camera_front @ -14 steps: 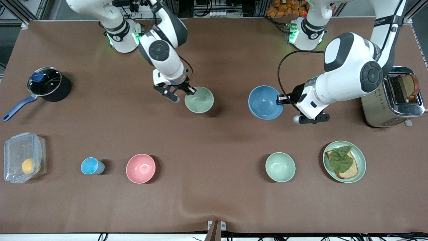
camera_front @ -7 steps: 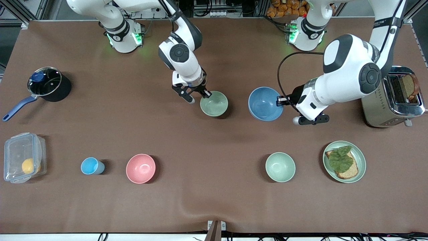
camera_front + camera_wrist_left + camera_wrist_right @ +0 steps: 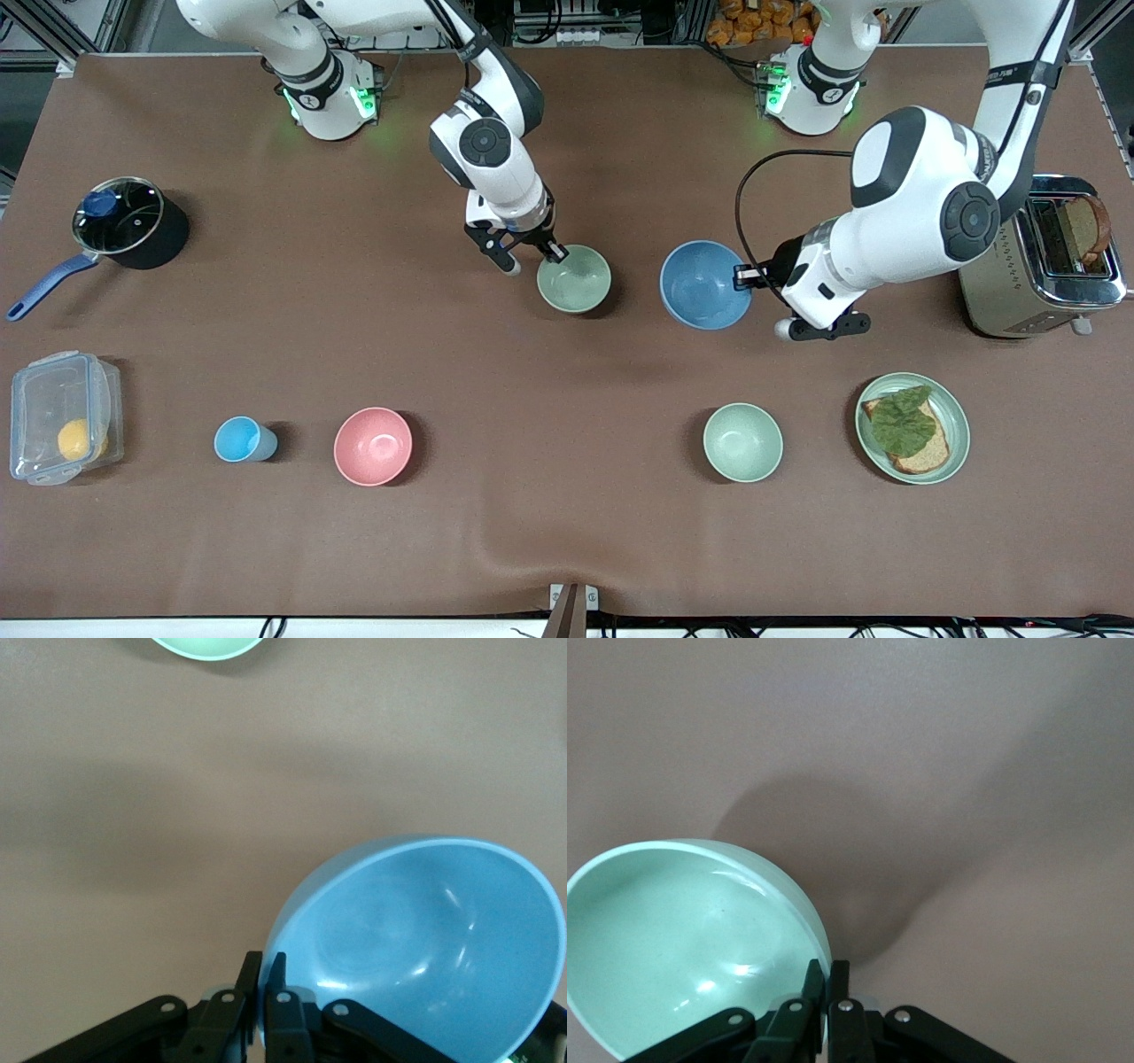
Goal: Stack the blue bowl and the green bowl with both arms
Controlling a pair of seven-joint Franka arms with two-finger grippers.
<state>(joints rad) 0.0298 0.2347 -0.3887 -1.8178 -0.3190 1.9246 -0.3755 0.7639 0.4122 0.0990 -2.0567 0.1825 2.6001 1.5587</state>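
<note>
The right gripper (image 3: 556, 252) clamps the green bowl's (image 3: 574, 279) rim above mid-table. The left gripper (image 3: 740, 276) pinches the blue bowl's (image 3: 704, 285) rim beside it.

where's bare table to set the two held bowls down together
Widest bare patch: mid-table, bordered by the pink bowl, the spare green bowl and the two held bowls. Left pincer holds the blue bowl; right pincer holds the green bowl. Crowded by the toaster and sandwich plate.
</note>
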